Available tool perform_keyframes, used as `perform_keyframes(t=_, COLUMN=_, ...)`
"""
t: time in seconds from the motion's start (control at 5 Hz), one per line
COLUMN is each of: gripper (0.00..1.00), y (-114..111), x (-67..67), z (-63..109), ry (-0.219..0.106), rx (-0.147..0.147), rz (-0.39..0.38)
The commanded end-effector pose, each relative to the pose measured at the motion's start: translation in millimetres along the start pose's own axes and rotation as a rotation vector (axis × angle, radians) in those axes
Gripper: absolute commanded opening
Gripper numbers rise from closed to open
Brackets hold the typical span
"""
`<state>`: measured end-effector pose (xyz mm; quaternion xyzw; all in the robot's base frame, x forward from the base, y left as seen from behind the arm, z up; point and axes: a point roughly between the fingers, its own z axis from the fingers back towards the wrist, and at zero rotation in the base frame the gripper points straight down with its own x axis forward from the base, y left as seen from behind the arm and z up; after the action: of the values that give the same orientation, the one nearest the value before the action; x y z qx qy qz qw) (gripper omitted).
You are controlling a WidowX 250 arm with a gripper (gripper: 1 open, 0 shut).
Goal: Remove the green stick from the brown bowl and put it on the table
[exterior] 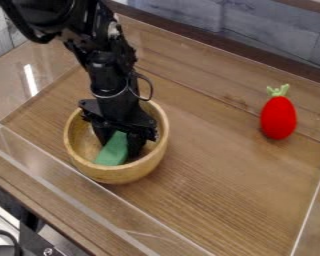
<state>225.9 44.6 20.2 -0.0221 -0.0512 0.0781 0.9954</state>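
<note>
Reaching straight down into the brown bowl (116, 150), the black robot arm (96, 55) ends in a gripper (116, 137) whose dark fingers (101, 133) stand on either side of the upper end of the green stick (115, 150). Jaws: drawn in against the stick's two sides, clamped on it as far as the single view shows. Green stick: a light-green, matte block with rounded edges, lying inside the bowl, tilted, its lower end toward the near-left part of the bowl's floor and its upper end hidden between the fingers; whether it rests on the bowl's floor or is raised off it cannot be told. Brown bowl: round, light-tan wood with a thick rim and visible grain, sitting on the left half of the table (223, 190), its near rim unobstructed, its far rim partly covered by the gripper body. Table: brown wood-grain top bordered by low clear acrylic walls (190, 232). Other item: a red strawberry-shaped toy (278, 115) with a green top, upright on the table at the right, well apart from the bowl and the arm. Background: grey planked surface beyond the far wall.
</note>
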Motion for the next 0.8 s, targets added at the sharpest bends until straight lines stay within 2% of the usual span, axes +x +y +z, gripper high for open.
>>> perform_keyframes(t=0.0, gripper=0.00, y=-13.9, x=-7.8, z=9.4, ry=0.005, rx=-0.033, rz=-0.052)
perform_keyframes(t=0.4, gripper=0.00, y=-9.3, x=-6.5, z=5.5, ry=0.003, rx=-0.051, rz=-0.072)
perform_keyframes(t=0.6, gripper=0.00, y=-0.2, x=-8.0, z=8.7, ry=0.007, rx=-0.062, rz=-0.134)
